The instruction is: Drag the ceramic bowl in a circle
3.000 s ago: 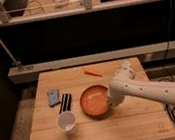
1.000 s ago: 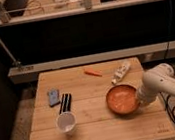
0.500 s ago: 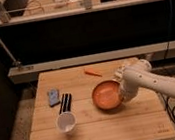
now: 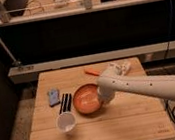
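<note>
The gripper is reaching down at the right rim of the bowl, which is sitting mid-bench near the cup; I cannot tell whether it is clamping that rim, and I am judging the circle as under way, not closed.

Shows the ceramic bowl upright near the middle of the worktop. Puts the claw at the bowl's right rim, on a white arm reaching in from the right. Finds a white cup just front-left of the bowl, black strips beside its left edge.
</note>
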`<state>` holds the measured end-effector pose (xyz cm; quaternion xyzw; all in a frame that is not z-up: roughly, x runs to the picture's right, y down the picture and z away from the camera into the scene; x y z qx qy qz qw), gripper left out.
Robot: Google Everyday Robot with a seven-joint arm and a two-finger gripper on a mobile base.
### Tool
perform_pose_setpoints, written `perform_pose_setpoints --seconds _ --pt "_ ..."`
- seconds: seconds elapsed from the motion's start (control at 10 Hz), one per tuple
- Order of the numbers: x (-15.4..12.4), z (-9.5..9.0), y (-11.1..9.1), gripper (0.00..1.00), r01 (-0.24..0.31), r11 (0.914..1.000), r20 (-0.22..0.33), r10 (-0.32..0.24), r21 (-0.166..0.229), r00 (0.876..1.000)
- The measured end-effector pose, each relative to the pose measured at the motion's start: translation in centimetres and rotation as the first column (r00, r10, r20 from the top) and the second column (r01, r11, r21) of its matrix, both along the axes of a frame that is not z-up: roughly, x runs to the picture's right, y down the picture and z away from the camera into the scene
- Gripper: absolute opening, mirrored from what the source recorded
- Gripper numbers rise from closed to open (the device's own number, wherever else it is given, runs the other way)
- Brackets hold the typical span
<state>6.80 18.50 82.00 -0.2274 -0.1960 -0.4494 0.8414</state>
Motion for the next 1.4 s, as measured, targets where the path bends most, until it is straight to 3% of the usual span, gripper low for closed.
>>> perform_pose_setpoints --seconds 0.2,0.4,0.7,0.9,1.1,1.4 --pt "-1.0 -1.0 1.4 0.07 0.031 0.9993 0.018 -0.031 -0.02 0.999" --pt "0.0 -2.4 3.3 0.07 0.057 0.9974 0.026 -0.056 -0.043 0.998" --pt "5.1 -5.5 6.8 0.07 0.079 0.9934 0.008 -0.079 -0.083 0.997" --pt "9.7 -7.2 8.4 0.07 0.062 0.9932 -0.03 -0.065 -0.098 0.997" --pt "13.8 -7.7 8.4 0.07 0.0 0.9959 -0.093 -0.009 -0.09 0.996" --pt "16.5 -6.1 5.4 0.07 -0.077 0.9964 -0.154 0.071 -0.036 0.986"
